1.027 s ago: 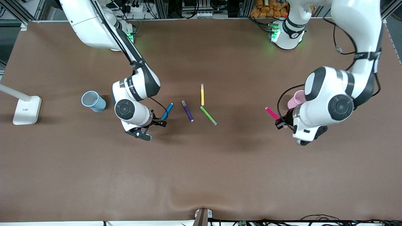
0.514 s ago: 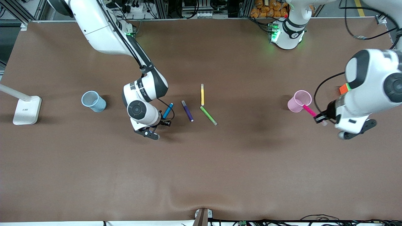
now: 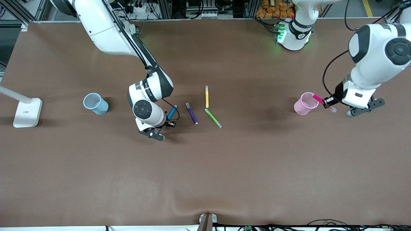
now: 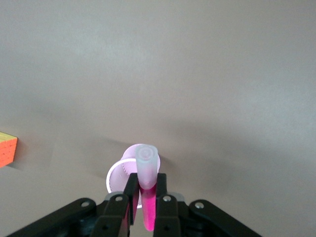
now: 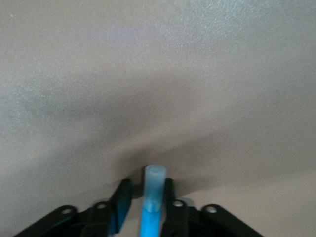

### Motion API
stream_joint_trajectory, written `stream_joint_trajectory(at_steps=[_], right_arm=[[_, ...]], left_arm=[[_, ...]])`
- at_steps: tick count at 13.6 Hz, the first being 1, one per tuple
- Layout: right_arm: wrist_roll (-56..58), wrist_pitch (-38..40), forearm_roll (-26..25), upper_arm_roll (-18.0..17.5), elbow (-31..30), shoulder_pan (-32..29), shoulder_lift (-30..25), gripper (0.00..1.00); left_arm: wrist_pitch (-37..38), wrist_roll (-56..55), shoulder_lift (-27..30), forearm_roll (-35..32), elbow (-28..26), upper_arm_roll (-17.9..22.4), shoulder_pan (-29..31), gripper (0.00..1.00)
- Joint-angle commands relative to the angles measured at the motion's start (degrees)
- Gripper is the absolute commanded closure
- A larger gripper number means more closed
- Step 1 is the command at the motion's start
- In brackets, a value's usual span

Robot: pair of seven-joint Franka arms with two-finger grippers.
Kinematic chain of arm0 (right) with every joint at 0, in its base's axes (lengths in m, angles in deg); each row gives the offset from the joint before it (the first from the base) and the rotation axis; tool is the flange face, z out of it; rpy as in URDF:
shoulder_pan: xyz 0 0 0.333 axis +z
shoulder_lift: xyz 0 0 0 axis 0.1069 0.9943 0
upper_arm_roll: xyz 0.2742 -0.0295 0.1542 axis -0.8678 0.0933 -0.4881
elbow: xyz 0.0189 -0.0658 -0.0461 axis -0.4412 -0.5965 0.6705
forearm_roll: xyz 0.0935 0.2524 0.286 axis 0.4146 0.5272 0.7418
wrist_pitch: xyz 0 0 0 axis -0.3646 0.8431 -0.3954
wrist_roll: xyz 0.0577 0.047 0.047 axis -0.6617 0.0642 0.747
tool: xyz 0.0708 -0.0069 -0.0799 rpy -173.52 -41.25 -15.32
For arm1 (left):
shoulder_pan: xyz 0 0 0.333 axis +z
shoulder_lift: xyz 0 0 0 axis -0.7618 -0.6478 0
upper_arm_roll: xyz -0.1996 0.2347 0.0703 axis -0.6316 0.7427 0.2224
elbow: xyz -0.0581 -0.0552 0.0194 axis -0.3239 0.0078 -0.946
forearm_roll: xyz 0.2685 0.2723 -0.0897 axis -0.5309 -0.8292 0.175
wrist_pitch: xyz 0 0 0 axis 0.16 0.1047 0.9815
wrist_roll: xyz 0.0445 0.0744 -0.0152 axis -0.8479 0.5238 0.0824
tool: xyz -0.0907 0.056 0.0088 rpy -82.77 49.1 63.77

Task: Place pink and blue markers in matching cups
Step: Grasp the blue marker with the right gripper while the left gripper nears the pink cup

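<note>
Only the left gripper gripped a marker; the left gripper [image 3: 328, 103] clamped the pink marker [image 3: 318, 98] over the pink cup [image 3: 305, 104]; the right gripper [image 3: 169, 123] was closing around the blue marker [image 3: 172, 112] on the table [image 3: 205, 166].

place: robotics lab | evidence: aluminium framing [image 3: 19, 14], cables and power strips [image 3: 208, 14] along frame top; brown table [image 3: 205, 176]; two bench-mounted arms

High front overview; two wrist close-ups
</note>
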Motion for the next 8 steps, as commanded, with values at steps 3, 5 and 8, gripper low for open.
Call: stream_joint_trajectory(at_steps=[3, 5, 8], right_arm=[[2.35, 0.61, 0.59, 0.17, -0.86, -1.58, -0.87, 1.00], [6.03, 5.60, 0.68, 0.17, 0.10, -3.94, -3.23, 1.00], [20.32, 17.72, 0.68, 0.25, 1.52, -9.04, -10.42, 1.00]], left_arm=[[-12.88, 0.76, 4.34, -1.00, -11.94, -0.15, 0.28, 1.00], [-14.64, 0.93, 4.60, -1.43, -12.91, -0.15, 0.28, 1.00], [-18.75, 1.02, 5.12, -3.54, -16.06, -0.15, 1.68, 1.00]])
